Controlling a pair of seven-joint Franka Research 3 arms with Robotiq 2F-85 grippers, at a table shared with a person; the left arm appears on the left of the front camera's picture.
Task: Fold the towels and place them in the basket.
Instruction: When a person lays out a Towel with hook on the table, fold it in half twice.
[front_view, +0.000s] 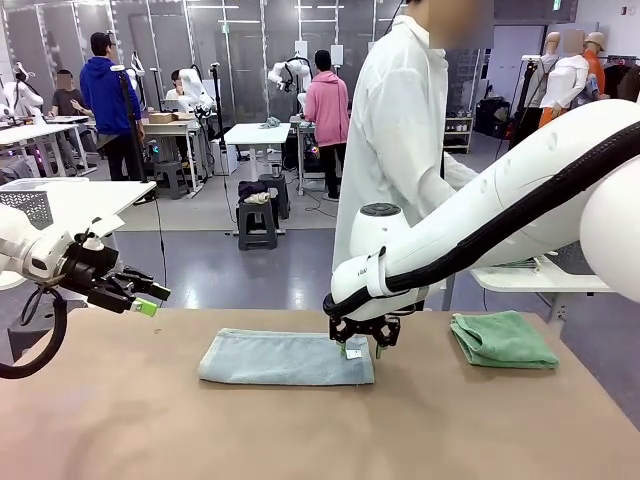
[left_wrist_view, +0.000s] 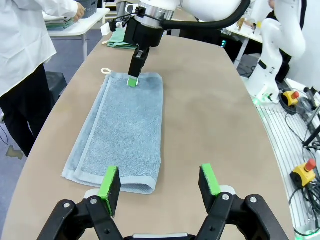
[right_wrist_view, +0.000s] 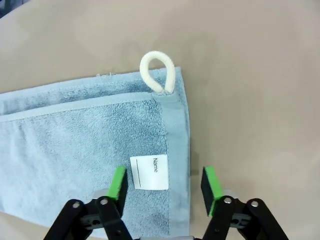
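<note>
Blue-grey towel folded long, flat mid-desk; white loop and "Name" tag at its right end. Right claw down over that tagged end, jaws apart astride the hem, grip uncertain. Left claw left of towel, raised, jaws wide, empty. Mint towel folded, right of the blue-grey one. Person behind, lower body hidden by arm. Busy lab beyond.

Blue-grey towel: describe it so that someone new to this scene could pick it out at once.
Start at the brown table and go to its middle, in front of the person in the white coat. The blue-grey towel lies there folded into a long flat strip, the right pincer over its end. Unlike the green towel folded farther right, it bears a white name tag and a white hanging loop.
</note>
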